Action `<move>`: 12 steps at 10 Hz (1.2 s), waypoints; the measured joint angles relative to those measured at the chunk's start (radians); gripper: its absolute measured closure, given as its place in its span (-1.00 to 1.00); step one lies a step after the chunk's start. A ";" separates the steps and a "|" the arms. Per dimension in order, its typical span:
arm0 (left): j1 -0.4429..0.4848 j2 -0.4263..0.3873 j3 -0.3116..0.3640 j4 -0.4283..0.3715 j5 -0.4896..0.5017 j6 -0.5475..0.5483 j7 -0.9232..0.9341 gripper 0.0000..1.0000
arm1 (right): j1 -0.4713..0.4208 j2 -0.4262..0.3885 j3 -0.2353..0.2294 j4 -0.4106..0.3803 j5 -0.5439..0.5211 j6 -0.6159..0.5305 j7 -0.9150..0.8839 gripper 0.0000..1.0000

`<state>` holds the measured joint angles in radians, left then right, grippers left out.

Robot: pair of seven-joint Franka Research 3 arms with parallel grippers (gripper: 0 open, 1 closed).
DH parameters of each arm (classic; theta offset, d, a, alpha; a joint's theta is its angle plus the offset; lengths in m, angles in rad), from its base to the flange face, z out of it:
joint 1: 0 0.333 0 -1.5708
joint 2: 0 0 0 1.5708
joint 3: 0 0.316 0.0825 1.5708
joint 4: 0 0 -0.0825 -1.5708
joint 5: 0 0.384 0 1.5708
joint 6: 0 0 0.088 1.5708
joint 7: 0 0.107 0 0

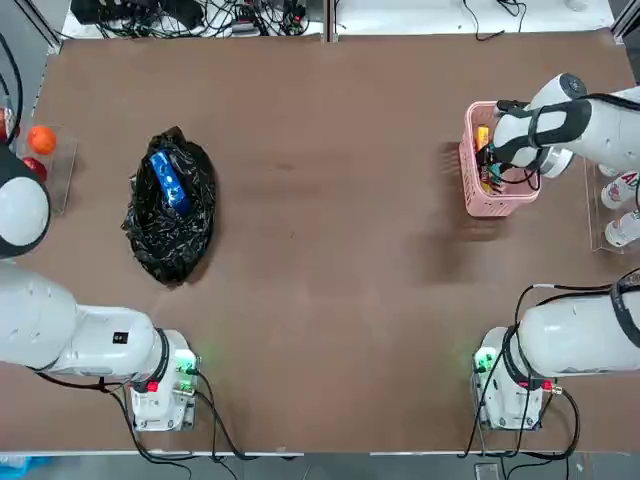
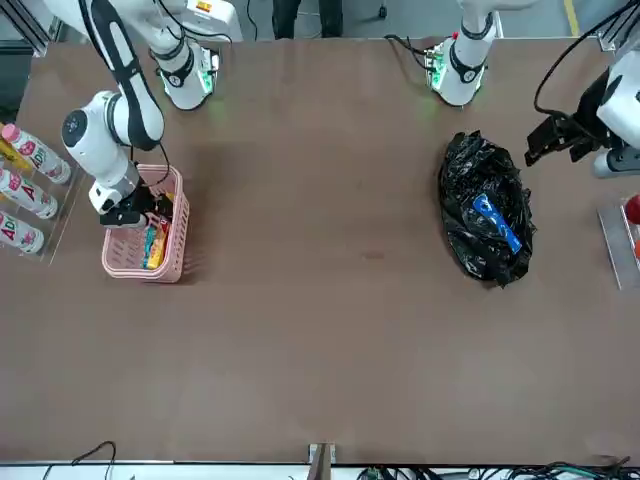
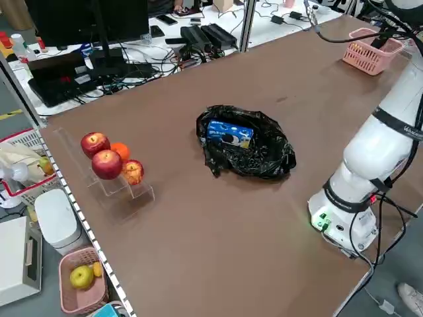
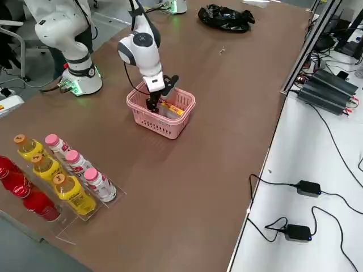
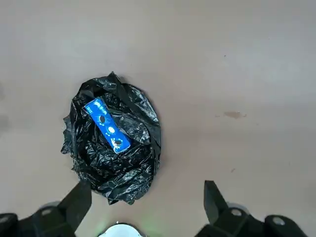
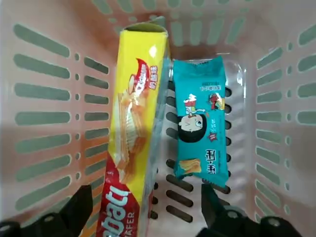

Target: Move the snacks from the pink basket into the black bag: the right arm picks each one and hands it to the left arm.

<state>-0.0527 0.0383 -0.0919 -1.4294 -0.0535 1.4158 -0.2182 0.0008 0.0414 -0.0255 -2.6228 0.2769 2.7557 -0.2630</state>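
The right arm is extended forward from its base at the right near corner of the counter, its wrist bent downward. The right hand (image 6: pixel 143 210) is pointed straight down with its fingers (image 6: pixel 79 205) held spread apart, nothing gripped between them. The left arm is folded back at the left side, its wrist raised. The left hand (image 5: pixel 145 200) is held high, facing down, fingers spread and empty.

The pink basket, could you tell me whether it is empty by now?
Not empty. The pink basket holds a yellow box and a teal packet; the right gripper hovers above, jaws open.
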 joint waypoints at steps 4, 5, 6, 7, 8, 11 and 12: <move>0.004 0.012 -0.008 0.000 0.007 0.001 0.000 -1.00 | 0.000 0.011 0.000 0.006 0.003 0.001 0.000 -0.70; 0.006 0.019 -0.008 0.000 0.011 0.001 0.000 -1.00 | 0.000 0.013 0.000 0.007 0.004 0.001 0.000 -0.59; 0.008 0.024 -0.007 0.000 0.012 0.003 0.000 -1.00 | 0.000 0.014 0.001 0.008 0.004 0.002 0.000 -0.57; 0.010 0.026 -0.007 0.000 0.012 0.003 0.001 -1.00 | 0.000 0.014 0.001 0.009 0.005 0.002 0.000 -0.53; 0.011 0.026 -0.007 0.000 0.012 0.003 0.001 -1.00 | 0.000 0.014 0.002 0.009 0.005 0.002 0.000 -0.49; 0.018 0.026 -0.001 0.000 0.023 0.005 0.002 -1.00 | 0.001 0.018 0.003 0.013 0.008 0.002 0.000 -0.45; 0.021 0.026 -0.001 0.000 0.042 0.005 0.006 -1.00 | 0.001 0.020 0.003 0.014 0.009 0.002 0.000 -0.45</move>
<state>-0.0316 0.0644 -0.0928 -1.4291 -0.0118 1.4209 -0.2123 0.0013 0.0613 -0.0222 -2.6090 0.2859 2.7573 -0.2631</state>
